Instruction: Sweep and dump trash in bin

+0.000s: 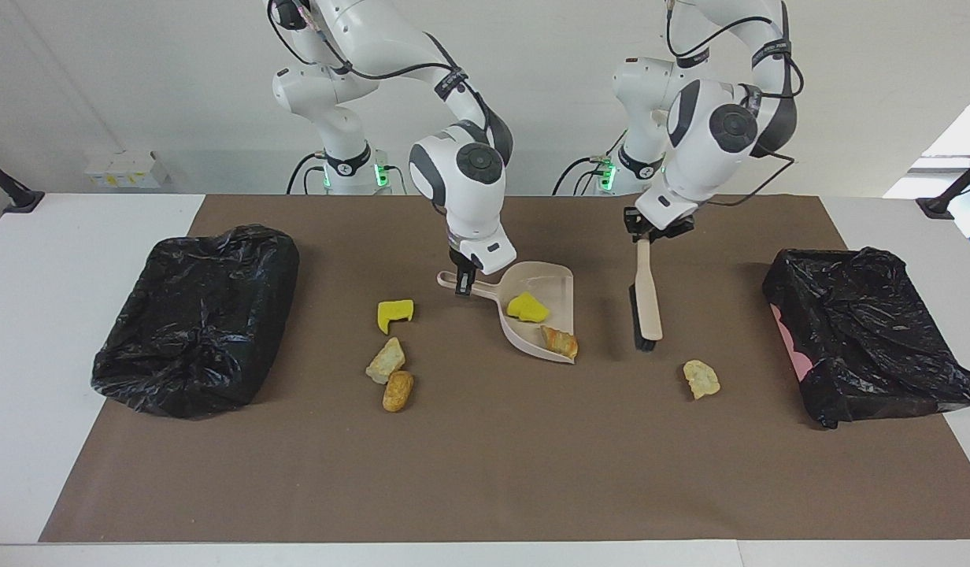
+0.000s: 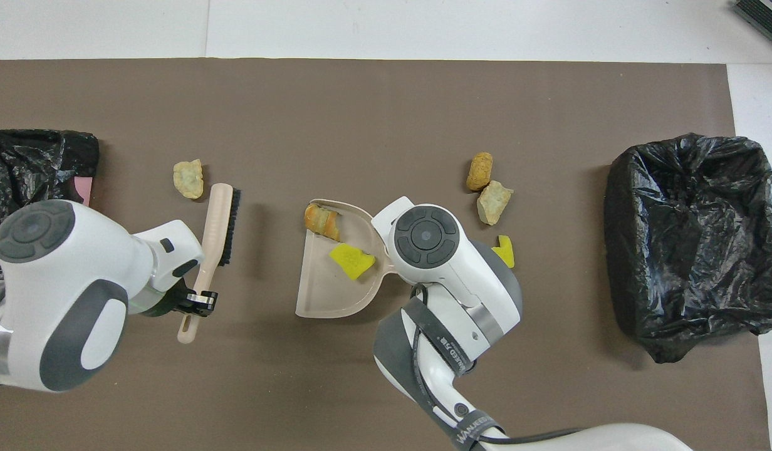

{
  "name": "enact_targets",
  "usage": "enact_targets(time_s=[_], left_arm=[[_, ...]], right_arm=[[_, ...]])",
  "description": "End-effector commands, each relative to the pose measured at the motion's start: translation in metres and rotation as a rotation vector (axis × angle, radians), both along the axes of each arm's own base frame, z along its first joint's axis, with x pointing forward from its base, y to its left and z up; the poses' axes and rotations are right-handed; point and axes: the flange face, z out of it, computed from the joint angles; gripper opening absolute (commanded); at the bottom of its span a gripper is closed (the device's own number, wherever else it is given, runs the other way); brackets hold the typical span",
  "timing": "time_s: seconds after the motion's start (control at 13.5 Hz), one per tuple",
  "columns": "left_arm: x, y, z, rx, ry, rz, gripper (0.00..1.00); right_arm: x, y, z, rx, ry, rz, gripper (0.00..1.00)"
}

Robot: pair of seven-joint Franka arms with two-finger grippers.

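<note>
Right gripper clamped on the dustpan handle; dustpan holds a yellow sponge chunk and a bread lump. Left gripper grips the brush, beside the dustpan; three pieces flank the dustpan toward the right arm's end, one toward the left's.

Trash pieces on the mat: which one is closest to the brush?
The lone pale lump toward the left arm's end, just past the brush bristles; the other loose pieces lie beside the dustpan.

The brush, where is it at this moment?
The left pincer holds the brush between the dustpan and a pale bread lump.
</note>
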Motion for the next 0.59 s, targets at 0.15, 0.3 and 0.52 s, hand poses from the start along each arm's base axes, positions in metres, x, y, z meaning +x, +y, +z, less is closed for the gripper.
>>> enact_targets(time_s=[0.15,0.3,0.52], left_arm=[[0.081,0.101,-0.009,0.024,-0.041,-0.092,0.00],[0.104,0.132,-0.018,0.087,-0.087,-0.103,0.00],[0.125,0.152,-0.031,0.092,-0.112,-0.154,0.00]], right_arm=[[-0.002,0.009,0.006,-0.018,-0.007,-0.010,0.00],[-0.004,0.009,0.005,-0.024,-0.007,-0.044,0.00],[-0.006,0.009,0.005,-0.032,-0.001,-0.060,0.00]])
